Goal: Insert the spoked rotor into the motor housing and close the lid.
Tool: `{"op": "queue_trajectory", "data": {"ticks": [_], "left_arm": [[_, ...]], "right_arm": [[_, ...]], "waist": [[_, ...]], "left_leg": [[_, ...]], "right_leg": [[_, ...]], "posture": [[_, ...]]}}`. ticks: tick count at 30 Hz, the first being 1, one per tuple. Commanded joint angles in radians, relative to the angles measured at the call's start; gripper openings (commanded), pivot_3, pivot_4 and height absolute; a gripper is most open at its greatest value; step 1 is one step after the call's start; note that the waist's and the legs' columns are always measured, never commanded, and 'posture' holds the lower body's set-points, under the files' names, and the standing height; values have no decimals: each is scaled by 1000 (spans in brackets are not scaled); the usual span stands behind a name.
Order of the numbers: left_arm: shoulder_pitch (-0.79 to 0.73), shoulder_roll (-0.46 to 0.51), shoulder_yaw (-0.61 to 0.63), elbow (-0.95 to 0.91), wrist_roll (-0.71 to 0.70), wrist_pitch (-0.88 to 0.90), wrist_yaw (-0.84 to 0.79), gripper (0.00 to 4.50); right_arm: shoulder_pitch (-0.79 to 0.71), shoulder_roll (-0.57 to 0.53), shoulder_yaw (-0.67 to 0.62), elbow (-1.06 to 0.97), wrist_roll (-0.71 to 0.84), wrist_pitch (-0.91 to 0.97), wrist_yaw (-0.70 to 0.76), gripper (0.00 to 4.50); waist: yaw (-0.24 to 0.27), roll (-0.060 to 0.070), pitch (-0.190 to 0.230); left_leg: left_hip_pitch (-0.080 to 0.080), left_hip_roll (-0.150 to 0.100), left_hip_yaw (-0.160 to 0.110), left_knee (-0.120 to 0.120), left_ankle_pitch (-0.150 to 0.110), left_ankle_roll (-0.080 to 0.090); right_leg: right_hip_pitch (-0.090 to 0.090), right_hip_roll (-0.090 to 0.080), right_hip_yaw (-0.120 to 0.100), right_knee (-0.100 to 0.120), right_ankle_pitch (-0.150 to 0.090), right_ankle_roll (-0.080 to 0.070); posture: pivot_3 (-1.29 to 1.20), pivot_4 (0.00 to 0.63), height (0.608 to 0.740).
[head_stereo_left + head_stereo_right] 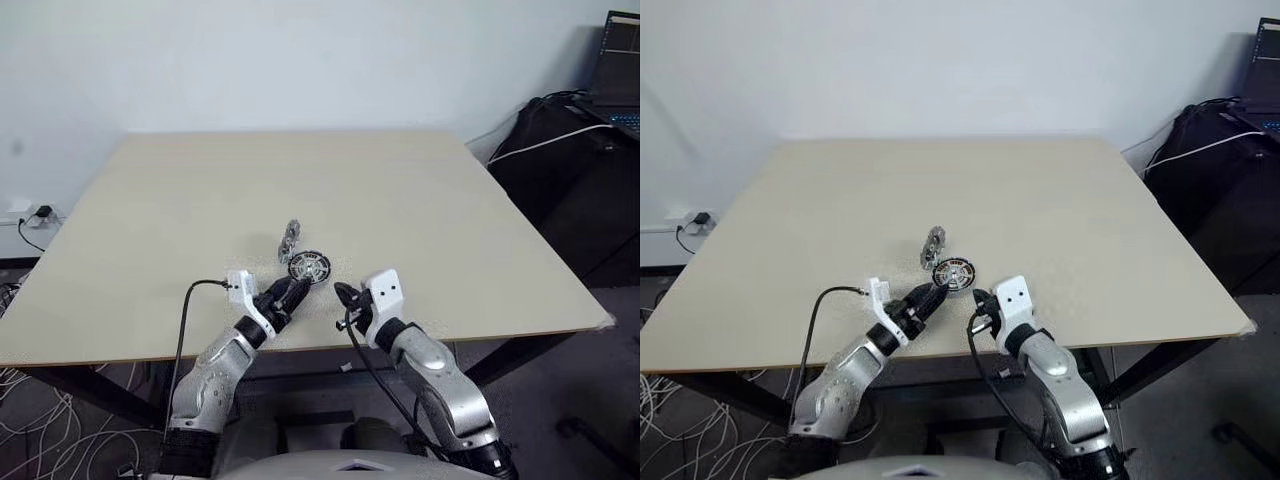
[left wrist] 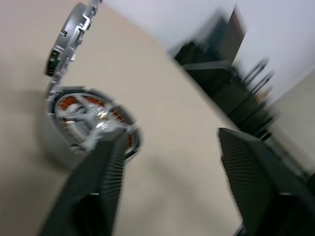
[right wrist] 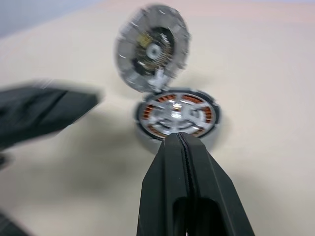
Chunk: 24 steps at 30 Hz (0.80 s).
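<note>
The right jaws (image 3: 179, 147) are pressed together with no gap and nothing between them, their tip just short of the housing (image 3: 177, 117) and pointing straight at it. The right arm comes up from the near edge of the surface (image 1: 480, 230), forearm angled inward and forward, its white wrist block uppermost.

The left jaws (image 2: 167, 147) stand parted — a clear gap, nothing in it — with one finger (image 2: 101, 172) close alongside the housing's rim; whether it touches, I cannot tell. The left arm reaches in from the other side, forearm slanting forward and toward the right one, so both tips converge on the same spot near the front edge of the surface.

The housing sits flat on the surface between the two tips. The rotor (image 3: 173, 114) lies inside it — silver spokes across the top, copper windings showing through the gaps. The lid (image 3: 152, 48) stands up nearly on edge at the housing's far side, tilted back, its inner face turned toward the robot and its lower edge touching the housing's rim.

Off the right side of the surface, dark bags (image 1: 560, 170) and a laptop (image 1: 618, 75) rest by the wall.
</note>
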Motion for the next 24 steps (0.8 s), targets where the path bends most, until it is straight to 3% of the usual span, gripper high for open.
{"op": "queue_trajectory", "data": {"ticks": [1, 5, 6, 12, 24], "left_arm": [[10, 11, -40, 27, 145, -161, 21, 1445], [26, 5, -34, 62, 237, -272, 77, 175], [29, 2, -31, 69, 249, -290, 89, 60], [40, 0, -30, 105, 295, -410, 103, 60], [53, 1, -41, 98, 298, -446, 74, 60]], "right_arm": [[-87, 19, -7, 77, -43, 17, -36, 0], [-188, 49, -18, 209, -69, 29, -58, 0], [-206, 53, -19, 233, -75, 27, -60, 0], [-328, 86, -25, 387, -86, 10, -49, 0], [-501, 154, -25, 637, -96, -74, -16, 0]], "waist": [[0, 1, 0], [0, 1, 0], [0, 1, -1], [-1, 2, -1], [-4, 4, -2]], "left_leg": [[0, 0, 0, 0, 0, 0], [-1, 0, 0, 0, 0, 0], [-1, 0, 0, 0, 0, 0], [-1, 0, 0, -1, 0, 0], [0, 0, 1, 0, 0, 1]], "right_leg": [[0, 0, 0, 0, 0, 0], [-1, -1, 1, 0, 0, 0], [-1, -1, 1, 0, 0, 0], [-1, -2, 1, 0, 0, 0], [-1, 4, 0, 2, 0, 0]], "posture": [[0, 0, 740], [0, 0, 740], [0, 0, 740], [0, 0, 740], [0, 0, 740]]}}
